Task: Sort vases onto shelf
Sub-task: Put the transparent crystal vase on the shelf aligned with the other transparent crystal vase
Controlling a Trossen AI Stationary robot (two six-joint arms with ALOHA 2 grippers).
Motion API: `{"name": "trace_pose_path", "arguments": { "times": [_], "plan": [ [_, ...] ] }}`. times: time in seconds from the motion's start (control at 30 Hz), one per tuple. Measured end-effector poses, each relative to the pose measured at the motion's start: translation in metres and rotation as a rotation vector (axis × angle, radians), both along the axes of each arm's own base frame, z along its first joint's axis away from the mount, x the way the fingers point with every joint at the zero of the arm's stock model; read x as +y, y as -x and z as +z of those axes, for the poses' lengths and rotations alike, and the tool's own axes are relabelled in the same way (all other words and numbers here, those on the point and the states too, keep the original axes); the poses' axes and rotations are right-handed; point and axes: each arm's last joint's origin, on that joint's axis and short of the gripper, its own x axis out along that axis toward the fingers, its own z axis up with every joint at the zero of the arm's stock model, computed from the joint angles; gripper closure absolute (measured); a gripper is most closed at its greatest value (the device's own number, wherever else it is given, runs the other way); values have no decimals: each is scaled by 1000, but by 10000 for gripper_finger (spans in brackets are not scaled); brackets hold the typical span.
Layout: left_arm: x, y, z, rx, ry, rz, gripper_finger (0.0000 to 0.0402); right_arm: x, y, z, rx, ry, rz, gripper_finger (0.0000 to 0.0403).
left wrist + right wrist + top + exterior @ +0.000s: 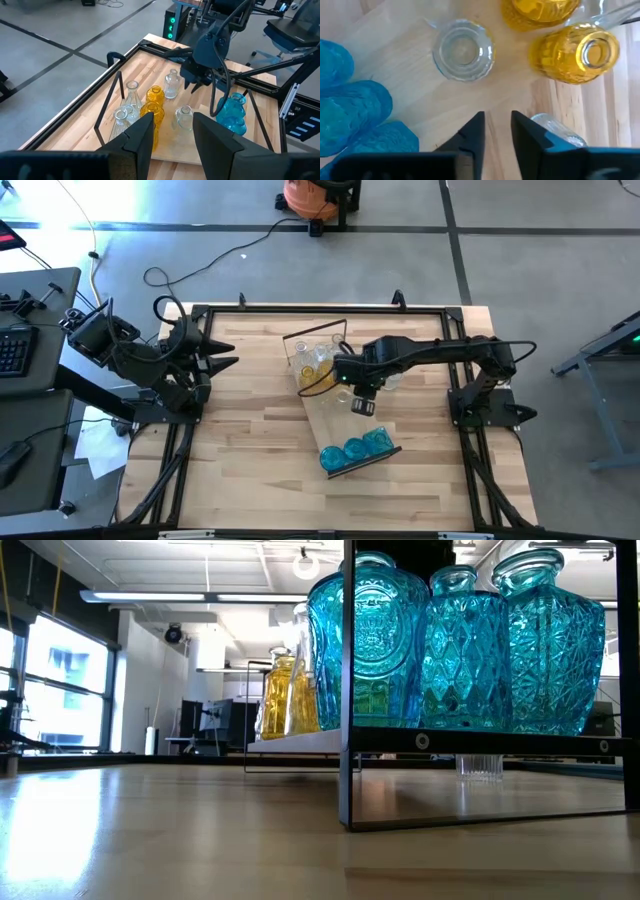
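Note:
The shelf [335,420] lies slanted on the table. Three blue vases [355,448] stand on its near end, filling the low view [455,650]. Yellow vases [580,54] and clear vases [131,95] stand at its far end. One clear vase [463,49] stands alone on its bottom mid-shelf. Another clear vase [171,84] stands on the table beside the shelf. My right gripper [497,120] hangs over the shelf's middle, pointing down, open with a narrow gap and nothing between its fingers. My left gripper [172,122] waits raised at the table's left, open and empty.
Dark metal rims [347,690] rise at the shelf's short ends. Black frame rails [320,310] run along the table's edges. Bare tabletop [250,450] lies left of and in front of the shelf. An orange machine [310,195] sits on the floor behind.

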Motion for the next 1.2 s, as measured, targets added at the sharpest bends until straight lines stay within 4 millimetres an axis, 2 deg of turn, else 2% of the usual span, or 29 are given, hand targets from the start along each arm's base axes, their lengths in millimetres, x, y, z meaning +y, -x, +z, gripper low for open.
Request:
{"name": "trace_pose_path", "arguments": {
  "times": [0.2,0.43,0.57,1.2],
  "plan": [
    [0,0,0,0,0,0,275,1,0,-19,26,-16,17,396],
    [-1,-1,0,5,12,-9,275,0,2,-35,65,-21,11,401],
    [-1,-1,0,7,8,-12,275,1,-3,-40,9,-55,13,401],
    [-1,-1,0,10,0,-15,275,3,-15,-38,-115,-100,22,403]
  ]
}}
